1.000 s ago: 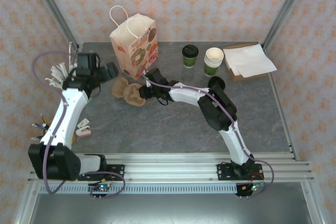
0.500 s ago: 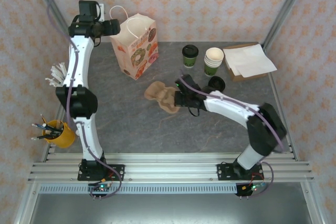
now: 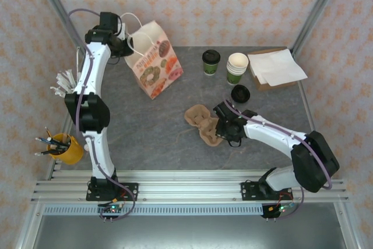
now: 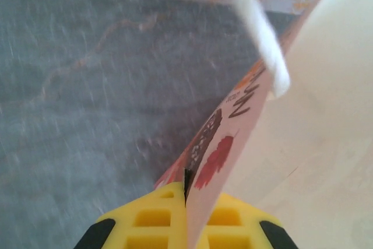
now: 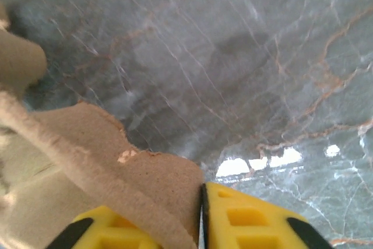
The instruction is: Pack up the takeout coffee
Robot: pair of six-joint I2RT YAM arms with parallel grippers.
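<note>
The takeout coffee (image 3: 211, 63), a small dark-green cup (black lid (image 3: 211, 55) on), stands upright near the table's (image 3: 145, 138) far edge.

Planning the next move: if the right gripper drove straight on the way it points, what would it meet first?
The cup carrier sits between the right gripper's fingers; beyond it, the wrist view shows bare table, probably next, though depth is unclear.

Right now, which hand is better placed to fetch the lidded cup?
Probably the right hand: it sits nearer the cup, though pinching the carrier. The left hand holds the bag.
</note>
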